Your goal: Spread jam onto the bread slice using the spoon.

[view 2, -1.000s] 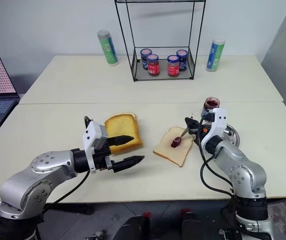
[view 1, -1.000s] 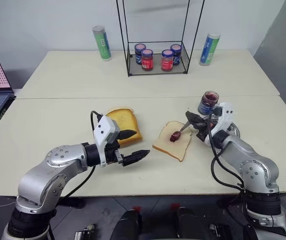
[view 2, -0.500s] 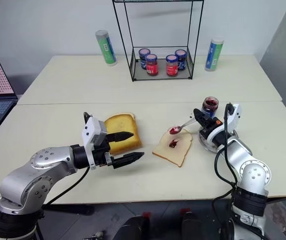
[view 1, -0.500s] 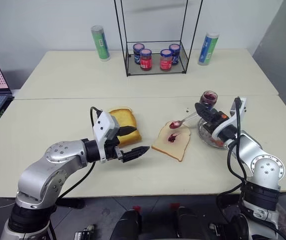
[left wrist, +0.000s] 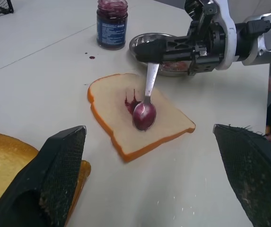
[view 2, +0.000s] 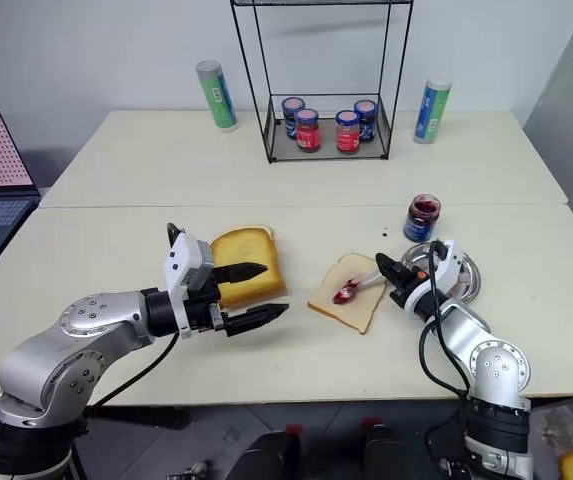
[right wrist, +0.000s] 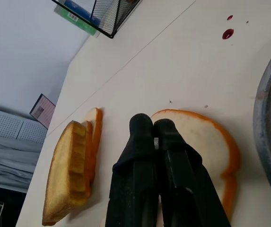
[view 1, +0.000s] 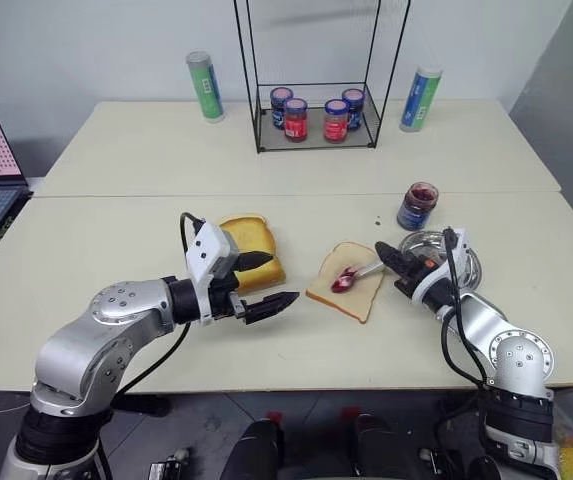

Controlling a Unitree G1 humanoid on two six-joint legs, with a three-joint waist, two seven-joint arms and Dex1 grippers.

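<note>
Thin square slice of white bread point(left wrist: 140, 116), tan crust, lies flat on the cream table point(view 1: 116, 210), between the thick golden-yellow stack of slices point(view 1: 251, 250) and the round metal dish point(view 1: 466, 262). We note a small dark red-purple smear of jam point(left wrist: 131, 100) near its centre; the rest of the pale face is bare. We judge the spreading barely begun: one dab laid down, most of the face left to cover.

Slim silver spoon point(left wrist: 146, 101) rests bowl-down on the slice beside the smear, its bowl coated glossy red. Right gripper point(view 1: 394, 260) has its black fingers pressed together, pinching the spoon's handle, reaching in from the dish side.

Open blue-labelled glass jar point(view 1: 417, 205) of jam stands just behind the dish. A few red drips point(right wrist: 228, 33) spot the table near it.

Left gripper point(view 1: 266, 288) hovers fully spread near the yellow stack, holding nothing.
</note>
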